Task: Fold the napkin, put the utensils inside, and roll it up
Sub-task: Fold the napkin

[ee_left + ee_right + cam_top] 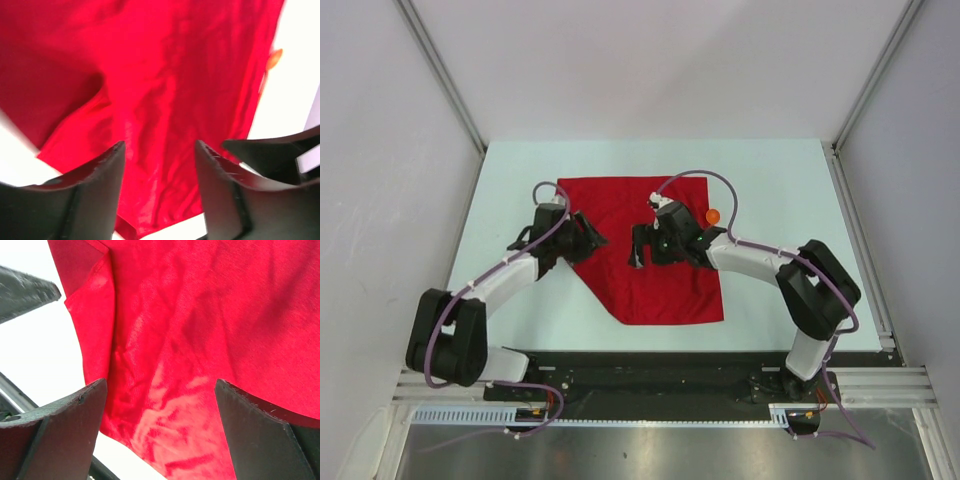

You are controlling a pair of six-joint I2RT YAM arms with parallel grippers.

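The red napkin lies on the white table; its near-left side runs as a slanted edge, with a flap folded there. The orange spoon lies at the napkin's right edge, partly behind my right arm; its bowl shows in the left wrist view. My left gripper is open and empty over the napkin's left edge. My right gripper is open and empty over the napkin's middle. The two grippers face each other a short way apart.
The table has side rails left and right and a black base bar along its near edge. My right gripper's finger shows in the left wrist view, and my left gripper's finger shows in the right wrist view.
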